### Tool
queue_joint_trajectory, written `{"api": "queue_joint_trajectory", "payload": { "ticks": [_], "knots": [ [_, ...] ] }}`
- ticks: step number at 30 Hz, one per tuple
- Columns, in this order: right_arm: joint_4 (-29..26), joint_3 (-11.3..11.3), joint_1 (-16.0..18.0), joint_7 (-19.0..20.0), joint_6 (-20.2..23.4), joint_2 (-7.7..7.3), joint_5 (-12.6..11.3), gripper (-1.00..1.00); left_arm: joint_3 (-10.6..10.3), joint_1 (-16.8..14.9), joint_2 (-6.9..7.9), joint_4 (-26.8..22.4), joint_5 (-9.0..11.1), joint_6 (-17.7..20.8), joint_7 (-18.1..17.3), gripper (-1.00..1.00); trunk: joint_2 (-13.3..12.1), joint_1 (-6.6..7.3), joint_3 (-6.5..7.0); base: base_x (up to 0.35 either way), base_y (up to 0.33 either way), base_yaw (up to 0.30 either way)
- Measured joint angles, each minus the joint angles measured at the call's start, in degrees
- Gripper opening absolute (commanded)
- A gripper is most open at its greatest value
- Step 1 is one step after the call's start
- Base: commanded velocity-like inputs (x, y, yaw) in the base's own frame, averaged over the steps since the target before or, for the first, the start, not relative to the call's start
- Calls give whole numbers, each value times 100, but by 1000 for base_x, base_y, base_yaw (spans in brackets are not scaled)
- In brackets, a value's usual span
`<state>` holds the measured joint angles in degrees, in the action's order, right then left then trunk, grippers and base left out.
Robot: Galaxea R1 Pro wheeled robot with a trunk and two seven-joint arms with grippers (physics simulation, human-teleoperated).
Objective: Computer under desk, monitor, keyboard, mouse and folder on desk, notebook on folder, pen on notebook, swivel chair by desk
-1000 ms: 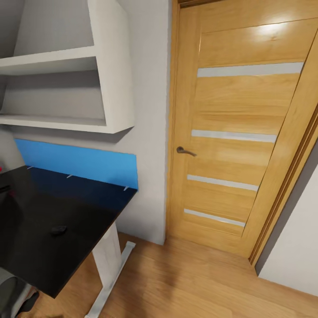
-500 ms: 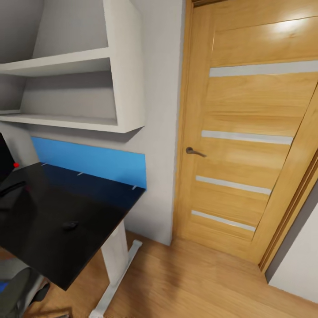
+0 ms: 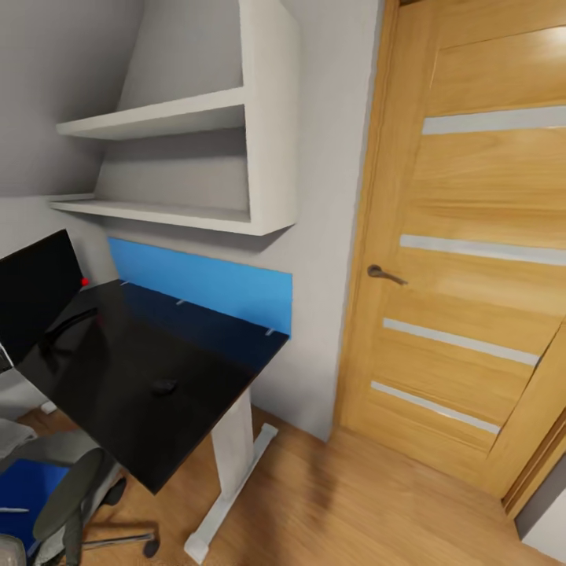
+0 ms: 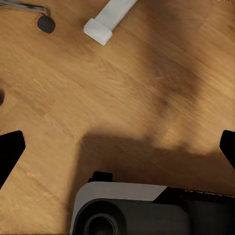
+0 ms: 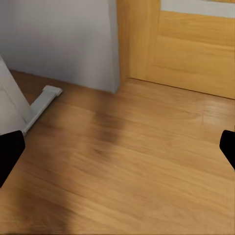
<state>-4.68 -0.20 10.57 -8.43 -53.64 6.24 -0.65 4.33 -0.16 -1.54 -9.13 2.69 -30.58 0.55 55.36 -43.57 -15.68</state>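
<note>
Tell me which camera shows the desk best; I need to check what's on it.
The head view: the desk's black top shows, with the mouse and monitor. Both wrist views catch its white foot on the floor.

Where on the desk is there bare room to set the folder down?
The desk is bare between the mouse and the blue wall panel, and along its near edge toward the door. It is crowded at the monitor end.
</note>
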Motion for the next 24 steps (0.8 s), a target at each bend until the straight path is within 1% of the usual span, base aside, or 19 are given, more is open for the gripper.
{"api": "queue_joint_trajectory", "payload": {
  "ticks": [19,24],
  "knots": [
    [0,0,-2,0,0,-1,3,100,0,0,0,0,0,-6,0,100,0,0,0,0,0,282],
    [0,1,0,0,-1,-1,4,100,-1,0,0,0,1,-2,-1,100,0,0,0,0,-103,282]
  ]
}}
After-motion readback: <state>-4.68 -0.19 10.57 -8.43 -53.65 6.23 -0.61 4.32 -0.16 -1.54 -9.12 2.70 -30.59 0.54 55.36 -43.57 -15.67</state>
